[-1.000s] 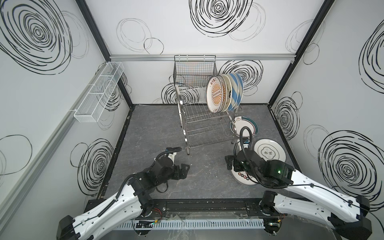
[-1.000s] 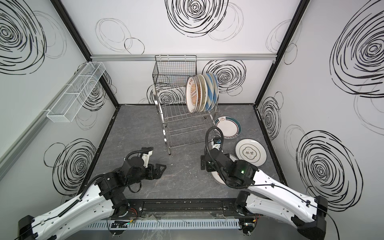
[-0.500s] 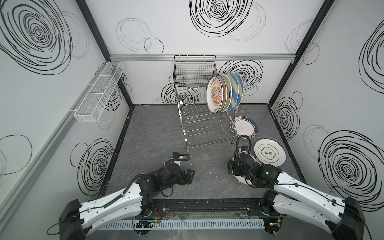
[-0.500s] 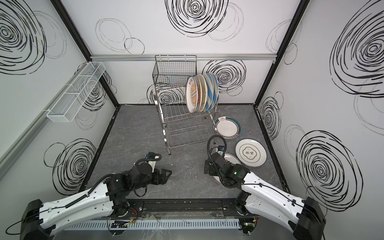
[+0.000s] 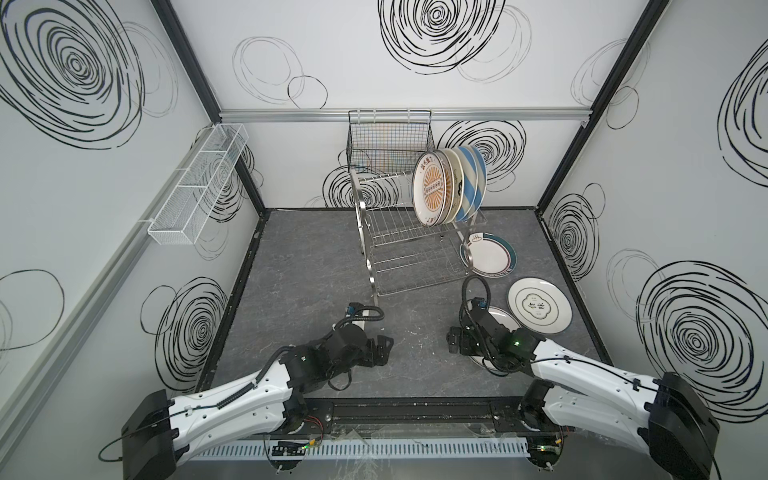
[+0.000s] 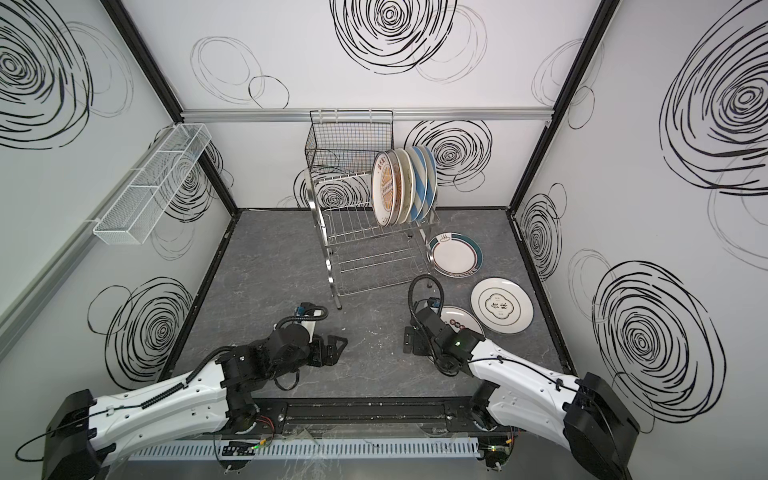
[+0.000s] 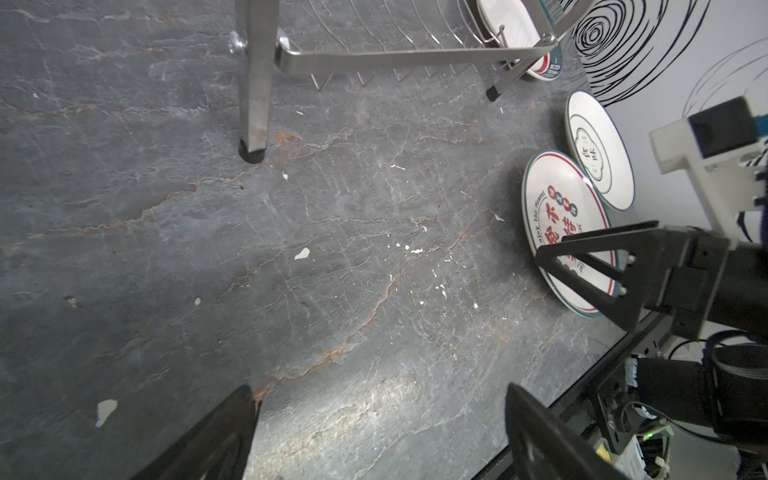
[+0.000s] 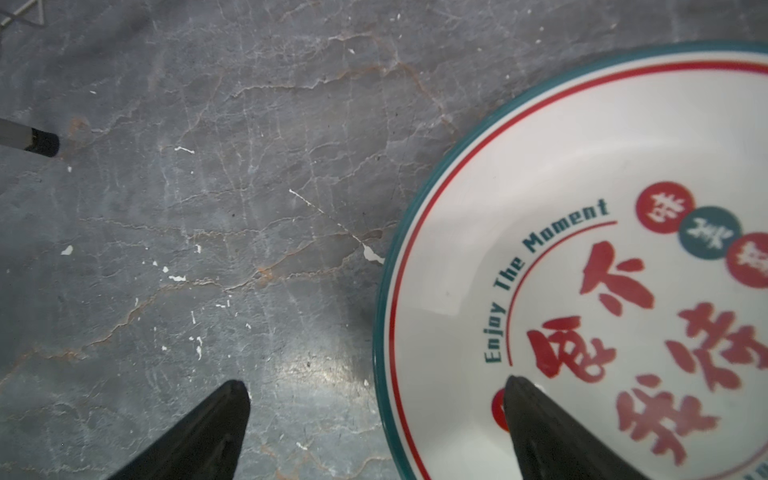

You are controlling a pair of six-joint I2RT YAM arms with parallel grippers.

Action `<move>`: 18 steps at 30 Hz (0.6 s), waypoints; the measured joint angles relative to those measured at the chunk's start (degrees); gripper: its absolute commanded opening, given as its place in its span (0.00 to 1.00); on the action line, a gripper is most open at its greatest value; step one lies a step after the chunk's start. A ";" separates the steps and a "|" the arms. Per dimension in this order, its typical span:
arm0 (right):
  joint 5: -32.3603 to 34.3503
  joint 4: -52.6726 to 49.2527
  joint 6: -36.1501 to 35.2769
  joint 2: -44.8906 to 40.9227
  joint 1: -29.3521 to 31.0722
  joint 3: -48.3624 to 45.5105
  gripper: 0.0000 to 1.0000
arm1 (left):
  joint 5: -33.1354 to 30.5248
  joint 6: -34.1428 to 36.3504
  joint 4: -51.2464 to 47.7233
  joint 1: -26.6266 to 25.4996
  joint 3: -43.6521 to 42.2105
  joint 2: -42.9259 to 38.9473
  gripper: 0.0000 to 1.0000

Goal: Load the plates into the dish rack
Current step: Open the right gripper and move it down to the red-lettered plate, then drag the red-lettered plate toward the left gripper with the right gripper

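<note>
As right end effector point(image 8: 376, 384) hangs wide open astride rim of red-text plate point(image 8: 540, 187), front of rack point(image 5: 415, 249), grasp's in hand; next: pinch rim, lift.

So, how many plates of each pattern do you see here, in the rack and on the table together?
Orange sunburst plates: 2
Blue-white striped plates: 2
Whitish plates: 2
Wide teal-rimmed plate: 1
Red-lettered plate: 1
Total: 8
</note>
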 measured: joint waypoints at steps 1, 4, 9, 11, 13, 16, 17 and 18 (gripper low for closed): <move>-0.17 0.52 -0.09 0.83 0.00 0.00 1.00 | 0.00 0.02 0.09 -0.07 0.00 -0.02 0.96; -1.25 1.86 -0.35 3.13 -0.11 0.00 1.00 | 0.00 0.24 0.11 -0.07 0.00 -0.02 0.96; -2.56 4.20 -1.73 7.56 -0.28 0.87 1.00 | -0.04 0.46 0.09 -0.07 0.00 -0.04 0.96; -3.10 4.70 -2.58 9.79 -0.35 2.32 1.00 | -0.07 0.48 -0.02 -0.07 0.00 -0.11 0.96; -3.89 5.64 -3.28 11.69 -0.42 3.52 1.00 | -0.09 0.48 -0.11 -0.07 0.00 -0.31 0.96; -5.75 7.91 -4.13 13.94 -0.28 4.83 1.00 | -0.20 0.52 -0.17 -0.07 0.00 -0.74 0.96; -6.62 8.87 -4.28 14.56 -0.13 5.16 1.00 | -0.24 0.59 -0.24 -0.07 0.00 -0.90 0.96; -7.32 9.66 -4.42 14.99 0.09 5.40 1.00 | -0.26 0.61 -0.42 -0.07 0.00 -1.05 0.96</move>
